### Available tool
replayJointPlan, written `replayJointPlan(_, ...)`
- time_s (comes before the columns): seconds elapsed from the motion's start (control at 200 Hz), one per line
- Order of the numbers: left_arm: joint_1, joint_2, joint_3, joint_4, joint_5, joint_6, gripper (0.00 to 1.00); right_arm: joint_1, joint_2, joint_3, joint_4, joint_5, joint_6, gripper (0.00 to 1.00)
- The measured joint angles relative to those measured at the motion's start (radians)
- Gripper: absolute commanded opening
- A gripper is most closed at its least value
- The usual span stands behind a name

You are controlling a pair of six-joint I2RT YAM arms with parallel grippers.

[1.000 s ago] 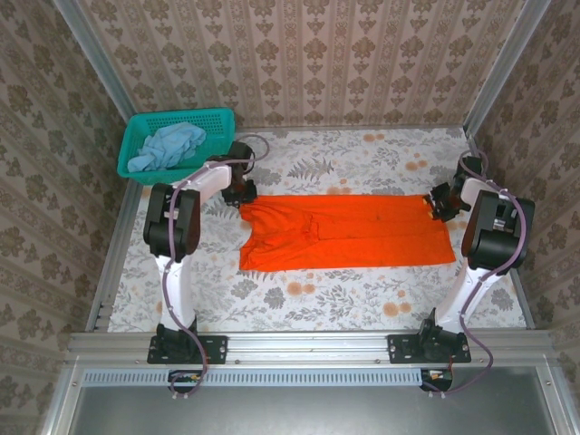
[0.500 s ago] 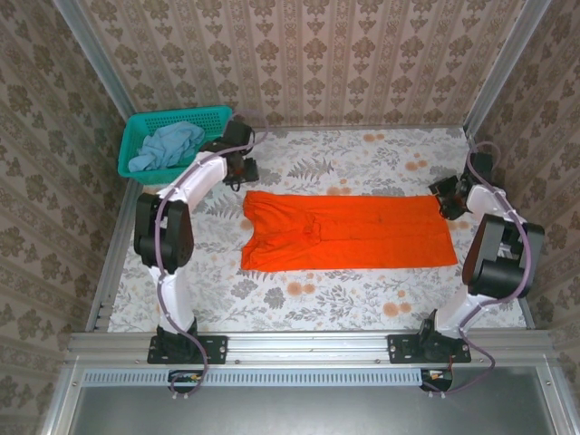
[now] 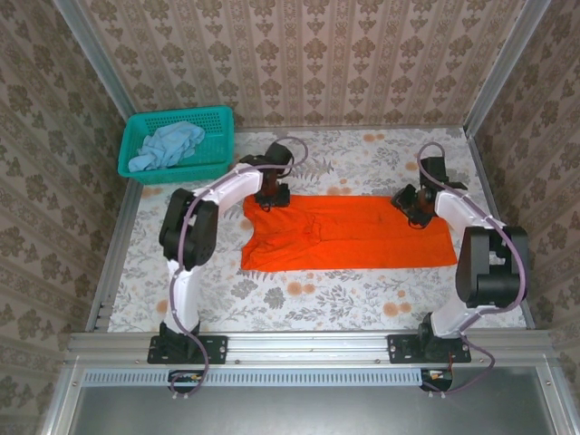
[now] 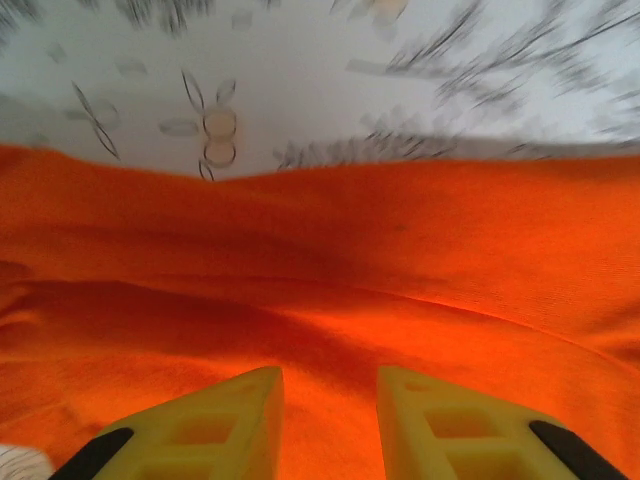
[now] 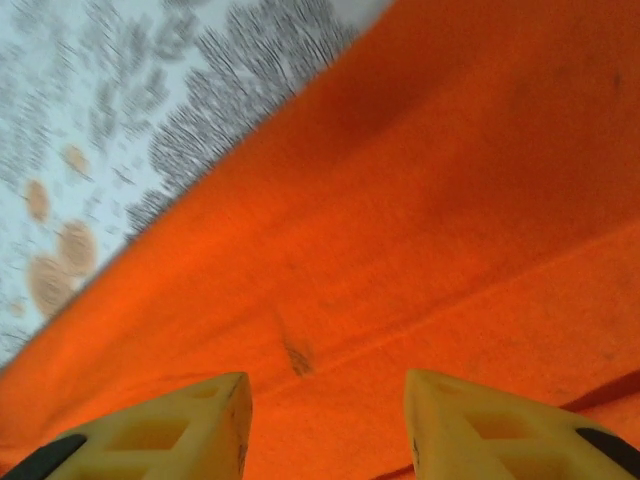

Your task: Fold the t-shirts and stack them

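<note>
The floral surface (image 3: 362,299) carries the orange t-shirt (image 3: 349,234), laid flat as a long band across its middle, and the teal basket (image 3: 217,122) at the far left corner holds the crumpled pale blue t-shirt (image 3: 165,145). The left end effector (image 3: 270,198) is over the orange shirt's far edge near its left end, its fingers slightly apart and gripping nothing. The right end effector (image 3: 414,205) is over the far edge towards the right end, its fingers parted wider and also empty.

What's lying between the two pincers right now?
The orange t-shirt: its far edge runs from the left pincer to the right pincer, in the top view.
</note>
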Motion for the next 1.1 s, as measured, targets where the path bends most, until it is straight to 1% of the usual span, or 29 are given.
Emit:
replayJointPlan(0.08, 0.005, 0.041, -0.011, -0.003, -0.003, -0.012, 0.32, 0.003, 0.022, 0.000, -0.035, 0.003, -0.006, 0.45)
replayJointPlan(0.175, 0.006, 0.034, -0.012, 0.002, 0.000, -0.020, 0.34, 0.003, 0.023, 0.000, -0.066, 0.012, -0.010, 0.46)
replayJointPlan(0.305, 0.012, 0.034, -0.018, 0.013, 0.005, -0.021, 0.34, 0.003, 0.019, 0.000, -0.095, 0.044, -0.023, 0.47)
replayJointPlan(0.395, 0.018, 0.056, 0.022, -0.005, 0.016, -0.015, 0.34, 0.003, 0.003, 0.000, -0.107, 0.065, -0.023, 0.47)
replayJointPlan(0.48, 0.023, 0.116, 0.119, -0.027, 0.021, 0.003, 0.35, 0.003, -0.022, 0.000, -0.116, 0.070, -0.012, 0.47)
replayJointPlan(0.58, 0.030, 0.217, 0.290, -0.053, 0.035, 0.030, 0.36, 0.010, -0.054, -0.001, -0.120, 0.070, 0.006, 0.47)
replayJointPlan(0.71, 0.039, 0.389, 0.577, -0.058, 0.084, 0.068, 0.38, 0.038, -0.100, -0.003, -0.133, 0.069, 0.010, 0.47)
replayJointPlan(0.84, 0.046, 0.570, 0.875, -0.026, 0.164, 0.076, 0.42, 0.101, -0.152, -0.003, -0.156, 0.065, 0.005, 0.47)
replayJointPlan(0.915, 0.050, 0.648, 0.978, 0.061, 0.226, 0.050, 0.45, 0.146, -0.180, -0.003, -0.169, 0.065, 0.002, 0.47)
replayJointPlan(1.01, 0.050, 0.692, 0.999, 0.217, 0.287, -0.013, 0.48, 0.198, -0.200, -0.016, -0.171, 0.061, -0.002, 0.47)
replayJointPlan(1.1, 0.043, 0.740, 1.024, 0.370, 0.315, -0.075, 0.53, 0.240, -0.198, -0.036, -0.175, 0.056, -0.003, 0.46)
